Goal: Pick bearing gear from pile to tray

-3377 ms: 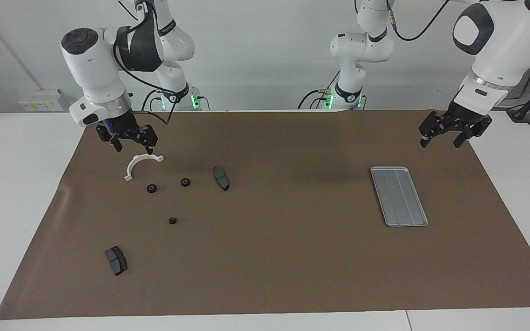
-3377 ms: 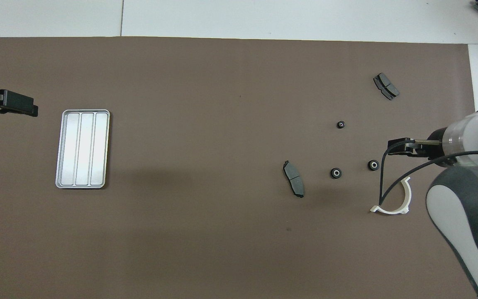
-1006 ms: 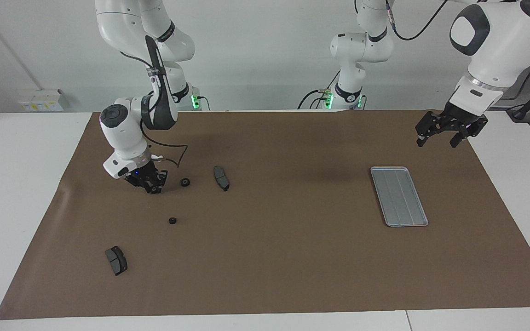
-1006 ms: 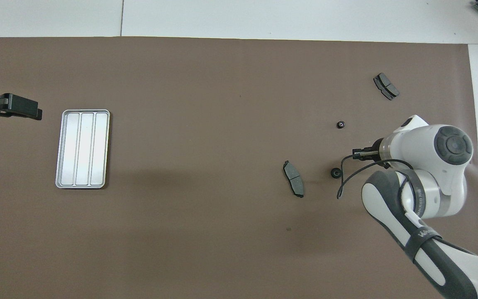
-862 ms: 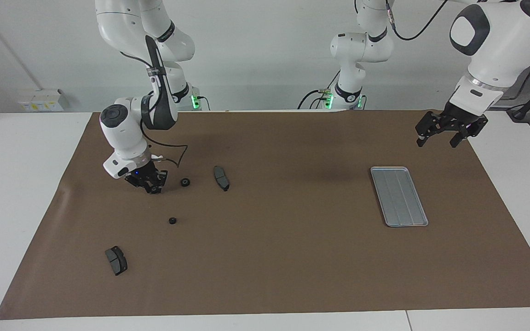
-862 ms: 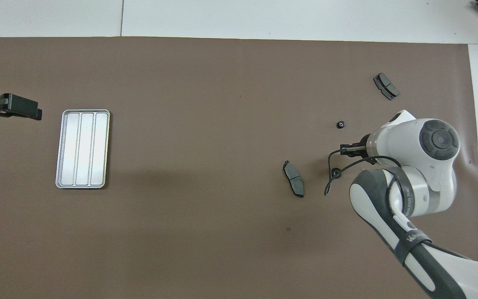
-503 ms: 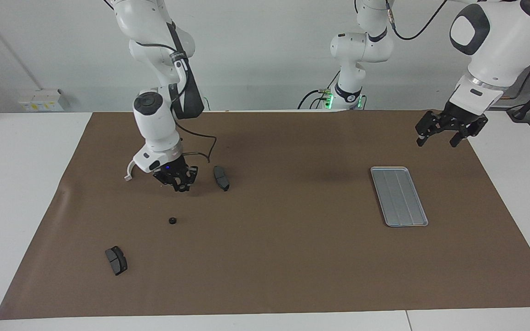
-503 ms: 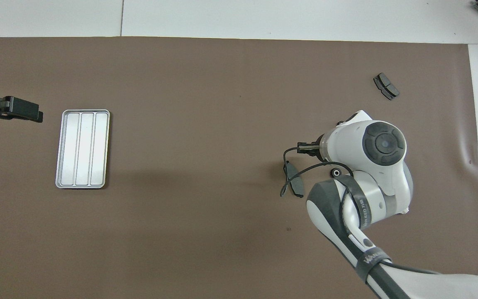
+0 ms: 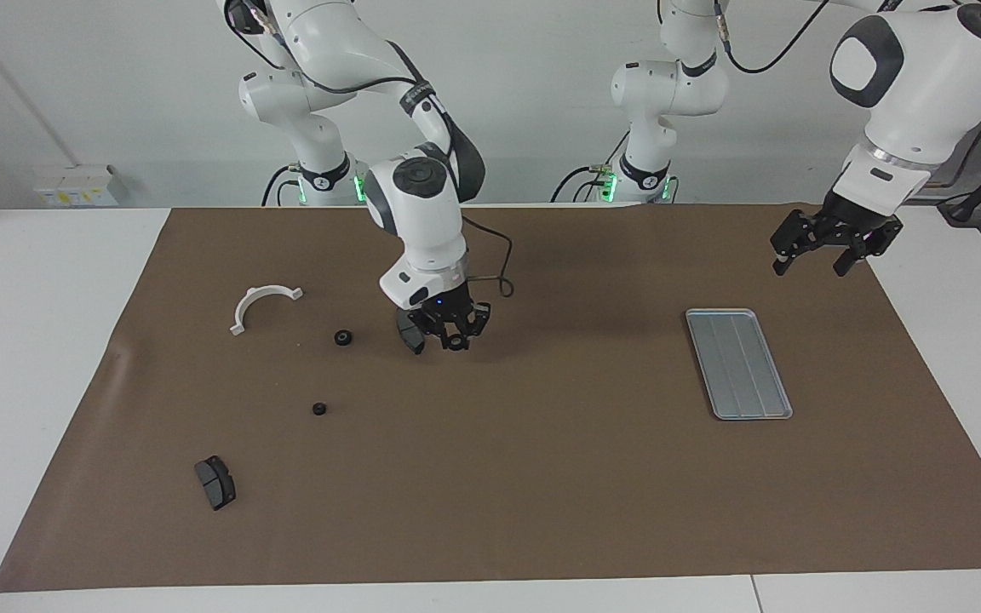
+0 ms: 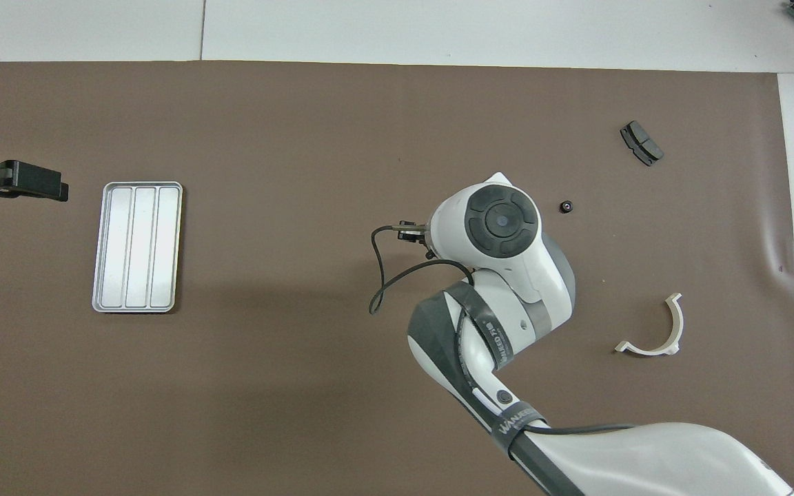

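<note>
While the right arm carries its catch across the brown mat (image 9: 542,477) on the bench, the pile (image 9: 342,337) lies well apart from the tray (image 9: 738,363), toward the right arm's end: a white half-ring bracket (image 9: 243,305), a brake pad (image 9: 215,482) and two loose black gears. Closer to the tray, though with most of the way yet to go, the right gripper (image 9: 454,337) hangs low over the mat beside a second brake pad (image 9: 410,335), its jaws clenched on what looks like a small black bearing gear (image 9: 454,344). The tray holds nothing. The left gripper (image 9: 823,255) waits over the mat just off the tray's corner, jaws released. The step in hand appears to be the carry; next, the right gripper needs to travel until it is over the tray, lower, and let go.
</note>
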